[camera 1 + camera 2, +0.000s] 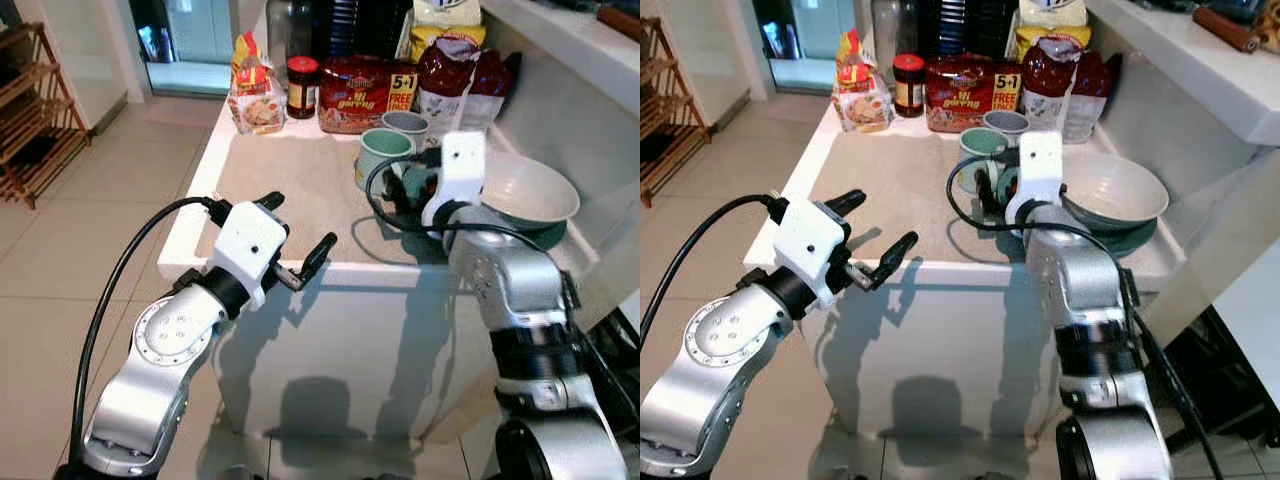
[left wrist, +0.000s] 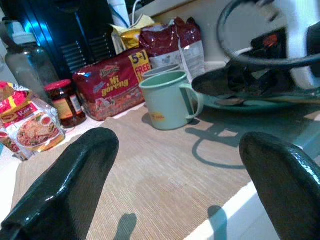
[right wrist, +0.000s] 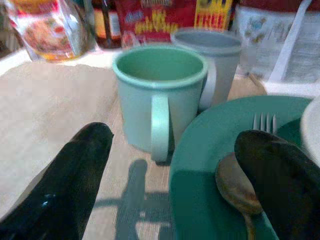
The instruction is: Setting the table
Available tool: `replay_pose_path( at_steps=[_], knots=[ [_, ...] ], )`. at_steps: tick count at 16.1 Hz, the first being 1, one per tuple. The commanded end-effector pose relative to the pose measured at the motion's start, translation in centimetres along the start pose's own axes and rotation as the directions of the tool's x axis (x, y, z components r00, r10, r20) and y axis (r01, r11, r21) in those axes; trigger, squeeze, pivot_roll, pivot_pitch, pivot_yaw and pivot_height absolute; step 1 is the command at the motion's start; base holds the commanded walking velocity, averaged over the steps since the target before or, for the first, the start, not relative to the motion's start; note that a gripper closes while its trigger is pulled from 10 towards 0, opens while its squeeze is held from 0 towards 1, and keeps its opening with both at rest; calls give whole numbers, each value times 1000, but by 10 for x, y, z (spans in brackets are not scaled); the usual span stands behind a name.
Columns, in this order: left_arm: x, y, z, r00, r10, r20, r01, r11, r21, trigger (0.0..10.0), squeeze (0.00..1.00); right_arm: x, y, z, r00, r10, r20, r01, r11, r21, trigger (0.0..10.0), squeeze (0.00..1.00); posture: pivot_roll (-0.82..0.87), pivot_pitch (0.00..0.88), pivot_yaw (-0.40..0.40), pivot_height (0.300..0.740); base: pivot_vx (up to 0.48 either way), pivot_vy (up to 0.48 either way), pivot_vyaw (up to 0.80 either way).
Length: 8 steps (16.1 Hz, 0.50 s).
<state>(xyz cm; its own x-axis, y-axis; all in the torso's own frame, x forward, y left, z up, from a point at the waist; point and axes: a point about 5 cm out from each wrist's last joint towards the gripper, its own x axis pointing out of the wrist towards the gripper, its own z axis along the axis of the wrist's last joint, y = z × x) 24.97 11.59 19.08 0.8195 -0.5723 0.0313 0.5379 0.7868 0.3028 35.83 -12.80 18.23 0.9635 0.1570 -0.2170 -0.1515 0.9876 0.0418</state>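
Right gripper [image 3: 170, 175], jaws wide, sits nearest the green mug [image 3: 159, 95], which stands upright just ahead on the tabletop [image 1: 290, 180], handle facing the jaws, beside the teal plate [image 3: 210, 200]. Left gripper [image 1: 300, 235], jaws also wide and empty, hovers at the near edge, well apart.

head views look down, wrist views near green mug [image 3: 159, 95]

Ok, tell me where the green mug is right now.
The green mug stands on the beige placemat toward the counter's right side, just in front of the grey mug and left of the green plate, with the right pincer open just before it.
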Motion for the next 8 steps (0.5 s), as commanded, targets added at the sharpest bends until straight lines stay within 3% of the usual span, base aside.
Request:
replay_pose_path(
  at_steps=[1,8],
  knots=[
    [2,1,8,1000,-16,26,16,1000,4,10000,0,4,-6,5,999,-28,19,28,1000,2,10000,0,96,11,-60,740,0,0,0],
    [2,2,11,999,-24,26,24,1000,-4,10000,0,30,2,8,1000,16,-24,-17,999,-50,10000,0,107,17,-55,740,0,0,0]
  ],
)
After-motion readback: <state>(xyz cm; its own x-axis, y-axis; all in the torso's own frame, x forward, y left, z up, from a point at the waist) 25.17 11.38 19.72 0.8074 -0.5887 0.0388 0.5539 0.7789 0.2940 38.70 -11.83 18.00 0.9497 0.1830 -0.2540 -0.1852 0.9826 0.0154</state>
